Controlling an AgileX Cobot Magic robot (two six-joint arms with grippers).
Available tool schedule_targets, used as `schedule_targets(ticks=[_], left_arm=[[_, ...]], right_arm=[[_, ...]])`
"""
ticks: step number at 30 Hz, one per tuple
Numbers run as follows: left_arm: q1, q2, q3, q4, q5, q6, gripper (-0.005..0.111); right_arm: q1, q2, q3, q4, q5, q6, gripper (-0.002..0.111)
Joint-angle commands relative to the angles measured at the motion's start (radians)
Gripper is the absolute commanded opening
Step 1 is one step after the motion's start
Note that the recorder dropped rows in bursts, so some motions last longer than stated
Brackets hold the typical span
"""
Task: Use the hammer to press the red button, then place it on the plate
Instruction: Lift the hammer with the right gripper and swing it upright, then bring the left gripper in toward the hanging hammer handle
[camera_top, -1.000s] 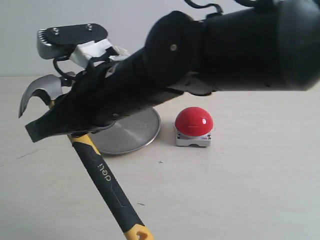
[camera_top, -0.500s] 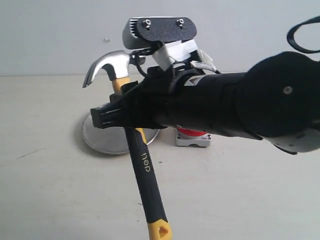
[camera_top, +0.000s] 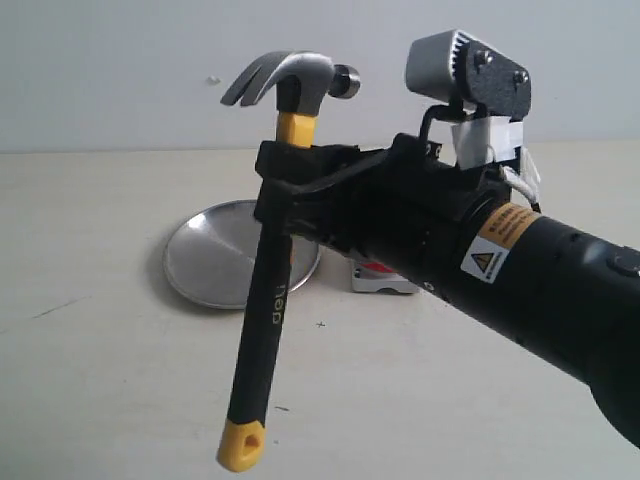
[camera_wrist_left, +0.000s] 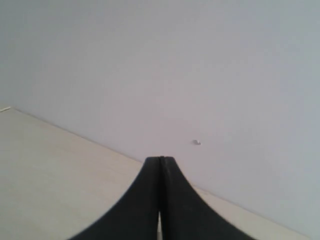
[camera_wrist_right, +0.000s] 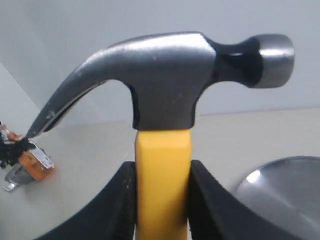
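Observation:
My right gripper (camera_top: 280, 185) is shut on the hammer (camera_top: 268, 300) at its yellow neck (camera_wrist_right: 163, 175), holding it nearly upright above the table. The dark steel head (camera_wrist_right: 165, 75) is on top, claw to the left in the exterior view, and the yellow end (camera_top: 243, 444) hangs low. The round silvery plate (camera_top: 210, 265) lies on the table behind the handle; its rim (camera_wrist_right: 285, 185) also shows in the right wrist view. The red button is almost hidden behind my right arm; only its grey base (camera_top: 380, 283) and a sliver of its red top peek out. My left gripper (camera_wrist_left: 160, 165) is shut on nothing, facing the wall.
The right arm (camera_top: 500, 270) stretches across the right half of the exterior view. A small orange and metal part of my left arm shows over the beige table (camera_top: 100, 380). A grey wall stands behind the table.
The right arm has swung to the right and lifted the hammer. Its head rose and turned upright, the handle end moved left, and the arm now covers the red button.

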Motion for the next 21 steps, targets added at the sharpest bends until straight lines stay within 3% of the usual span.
schedule_targets(ticks=[1, 8, 11, 15, 18, 21], left_arm=[[0.001, -0.007, 0.000, 0.002, -0.009, -0.051, 0.000], [0.001, -0.007, 0.000, 0.002, -0.047, -0.103, 0.000], [-0.005, -0.003, 0.000, 0.055, -0.156, -0.105, 0.000], [-0.007, 0.178, 0.000, 0.352, -0.225, -0.301, 0.000], [-0.007, 0.399, -0.036, 0.702, -0.436, -0.508, 0.000], [-0.007, 0.645, -0.164, 0.990, -0.598, -0.693, 0.000]], right_arm=[[0.001, -0.012, -0.003, -0.022, -0.183, 0.066, 0.000], [0.001, 0.076, -0.003, -0.013, -0.208, 0.074, 0.000], [0.001, 0.147, -0.003, -0.013, -0.274, 0.126, 0.000], [0.001, 0.210, -0.005, -0.010, -0.349, 0.165, 0.000], [0.001, 0.231, -0.005, 0.001, -0.382, 0.178, 0.000], [0.001, 0.237, -0.005, 0.020, -0.383, 0.196, 0.000]])
